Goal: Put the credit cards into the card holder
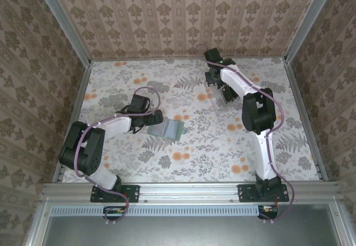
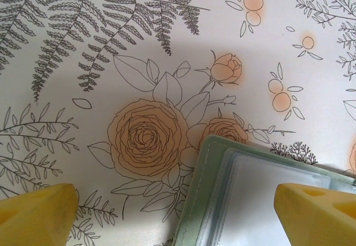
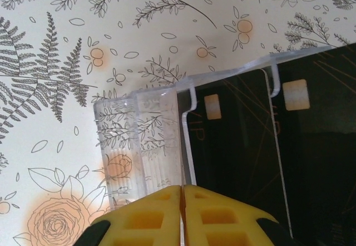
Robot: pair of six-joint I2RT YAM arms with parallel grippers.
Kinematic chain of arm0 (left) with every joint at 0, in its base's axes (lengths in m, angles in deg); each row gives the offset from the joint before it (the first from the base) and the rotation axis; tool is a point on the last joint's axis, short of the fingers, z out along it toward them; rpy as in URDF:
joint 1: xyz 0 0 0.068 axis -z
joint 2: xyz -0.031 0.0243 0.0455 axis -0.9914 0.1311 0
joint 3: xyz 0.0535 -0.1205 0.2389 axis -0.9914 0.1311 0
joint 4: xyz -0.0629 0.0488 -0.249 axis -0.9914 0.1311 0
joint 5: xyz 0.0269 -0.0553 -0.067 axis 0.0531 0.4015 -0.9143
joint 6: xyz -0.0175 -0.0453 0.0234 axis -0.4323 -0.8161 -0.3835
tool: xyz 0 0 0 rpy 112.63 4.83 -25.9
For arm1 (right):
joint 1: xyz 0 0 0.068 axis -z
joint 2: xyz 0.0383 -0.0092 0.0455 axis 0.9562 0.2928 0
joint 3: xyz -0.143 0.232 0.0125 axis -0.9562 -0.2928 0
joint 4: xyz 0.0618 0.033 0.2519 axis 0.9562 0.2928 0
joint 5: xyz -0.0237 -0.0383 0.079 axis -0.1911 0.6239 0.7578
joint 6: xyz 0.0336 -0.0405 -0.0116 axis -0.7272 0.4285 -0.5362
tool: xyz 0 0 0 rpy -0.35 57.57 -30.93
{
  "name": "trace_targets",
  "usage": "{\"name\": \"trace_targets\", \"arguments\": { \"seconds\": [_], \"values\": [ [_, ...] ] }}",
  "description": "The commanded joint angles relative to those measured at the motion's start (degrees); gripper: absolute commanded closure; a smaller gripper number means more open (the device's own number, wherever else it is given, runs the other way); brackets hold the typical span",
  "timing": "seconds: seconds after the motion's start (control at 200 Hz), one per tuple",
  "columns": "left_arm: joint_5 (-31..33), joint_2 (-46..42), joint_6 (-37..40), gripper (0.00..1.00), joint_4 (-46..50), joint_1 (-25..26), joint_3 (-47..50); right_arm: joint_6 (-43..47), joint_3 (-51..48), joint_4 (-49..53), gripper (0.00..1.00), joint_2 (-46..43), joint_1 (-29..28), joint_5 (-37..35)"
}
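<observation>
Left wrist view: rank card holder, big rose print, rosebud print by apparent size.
1. card holder: largest, even though the frame edge cuts it off.
2. big rose print.
3. rosebud print: clearly smallest.
All three lie on the table, so nearness to the camera barely skews this.

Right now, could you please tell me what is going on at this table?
Two robot arms are working on the floral table. The left gripper hovers wide open over the edge of the green card holder, which lies open. The right gripper is at the clear rack of dark panels with pale chip-like squares, fingers shut; whether they pinch anything I cannot tell.
</observation>
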Motion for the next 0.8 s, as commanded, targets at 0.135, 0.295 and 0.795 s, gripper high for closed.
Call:
{"name": "trace_targets", "arguments": {
  "seconds": [0.135, 0.295, 0.795],
  "values": [
    [-1.03, 1.75, -0.58, 0.0, -1.01, -0.36, -1.01, 0.9, 2.25, 1.98, 0.88, 2.38, 0.32, 0.68],
    [-1.03, 1.76, -0.61, 0.0, -1.14, -0.35, -1.01, 0.85, 2.38, 1.93, 0.86, 2.59, 0.36, 0.68],
    [-2.34, 1.76, -1.36, 0.0, -2.13, -0.42, -0.17, -1.04, 2.09, 2.13, 1.0, -4.79, 0.28, 5.69]
  ]
}}
